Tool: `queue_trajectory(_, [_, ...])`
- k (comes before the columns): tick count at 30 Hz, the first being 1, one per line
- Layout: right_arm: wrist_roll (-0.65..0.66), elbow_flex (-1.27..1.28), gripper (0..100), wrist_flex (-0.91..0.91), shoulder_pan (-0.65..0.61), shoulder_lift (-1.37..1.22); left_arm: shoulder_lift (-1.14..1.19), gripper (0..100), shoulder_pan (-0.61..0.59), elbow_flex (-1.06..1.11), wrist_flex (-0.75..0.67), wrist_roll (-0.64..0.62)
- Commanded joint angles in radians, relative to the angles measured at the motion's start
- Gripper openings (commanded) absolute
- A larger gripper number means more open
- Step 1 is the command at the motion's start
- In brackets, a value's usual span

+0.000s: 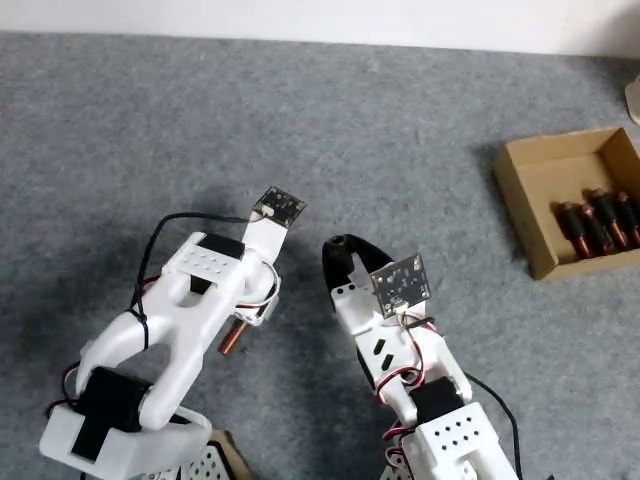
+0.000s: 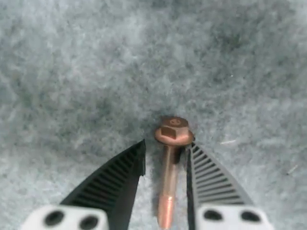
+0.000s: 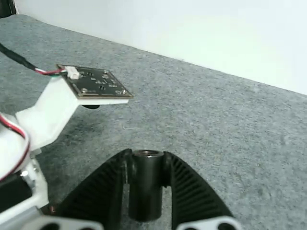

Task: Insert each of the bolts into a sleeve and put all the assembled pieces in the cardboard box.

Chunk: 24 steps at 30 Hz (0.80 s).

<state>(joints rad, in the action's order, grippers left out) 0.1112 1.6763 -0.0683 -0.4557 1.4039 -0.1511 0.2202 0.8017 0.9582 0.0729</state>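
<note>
left pincer (image 2: 167,143): open around copper bolt (image 2: 168,182), head just past the tips
right pincer (image 3: 147,154): clamped on black sleeve (image 3: 145,187), upright between fingers
cardboard box (image 1: 520,200): well apart from right pincer, assembled pieces (image 1: 600,222) inside

A copper bolt (image 2: 170,167) lies between open fingers and a black sleeve (image 3: 145,184) is gripped, apart — assembled pieces (image 1: 598,222) lie in the cardboard box (image 1: 520,190).

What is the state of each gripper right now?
Left gripper: part open, around a bolt.
Right gripper: closed, holding a sleeve.
</note>
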Motion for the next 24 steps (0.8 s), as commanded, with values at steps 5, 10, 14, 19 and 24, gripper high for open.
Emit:
queue_trajectory(5, [-0.012, 0.13, 0.6, 0.001, 0.042, 0.016, -0.004, 3, 0.015, -0.002, -0.031, -0.072])
queue_trajectory(10, [-0.012, 0.13, 0.6, 0.001, 0.042, 0.016, -0.004, 2, 0.021, -0.002, -0.048, -0.068])
queue_trajectory(14, [-0.011, 0.13, 0.6, 0.001, 0.042, 0.016, -0.002, 2, 0.021, -0.002, -0.048, -0.068])
queue_trajectory(19, [-0.011, 0.13, 0.6, 0.001, 0.042, 0.016, -0.002, 2, 0.053, 0.007, -0.048, -0.023])
queue_trajectory(24, [-0.012, 0.13, 0.6, 0.001, 0.042, 0.016, -0.007, 2, 0.131, 0.039, -0.068, 0.032])
